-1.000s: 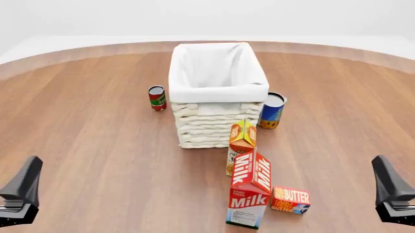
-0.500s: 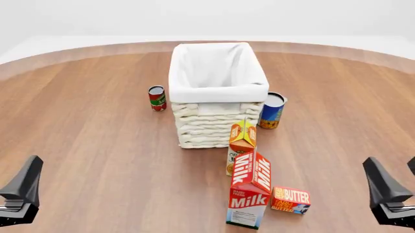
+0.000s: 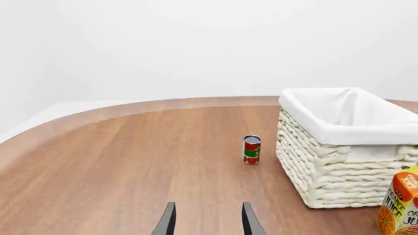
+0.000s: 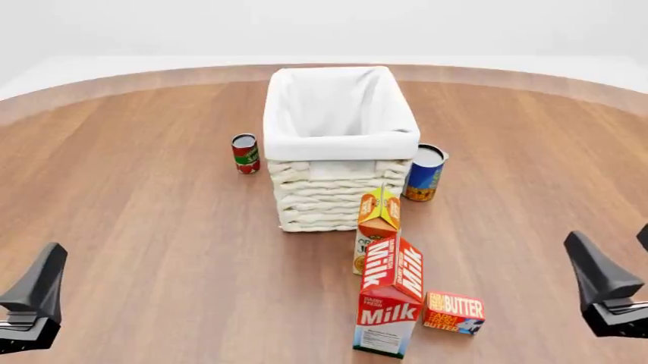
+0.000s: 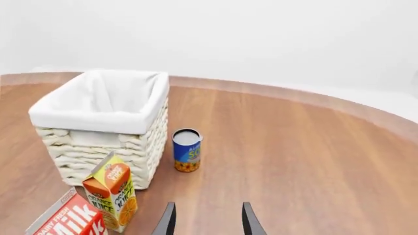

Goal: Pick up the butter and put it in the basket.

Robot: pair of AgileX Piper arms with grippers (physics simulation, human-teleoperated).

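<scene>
Milk carton (image 4: pixel 390 305) stands just beside butter (image 4: pixel 454 312).

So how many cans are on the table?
2. The red can stands left of the basket; the blue can stands at its right side. Another could hide behind the basket.

One basket (image 4: pixel 339 114), two cans (image 4: pixel 245 153), two cartons (image 4: pixel 390 303), one butter (image 4: pixel 454 312).

Milk carton (image 4: pixel 391 303) tight beside butter (image 4: pixel 454 312)
</scene>
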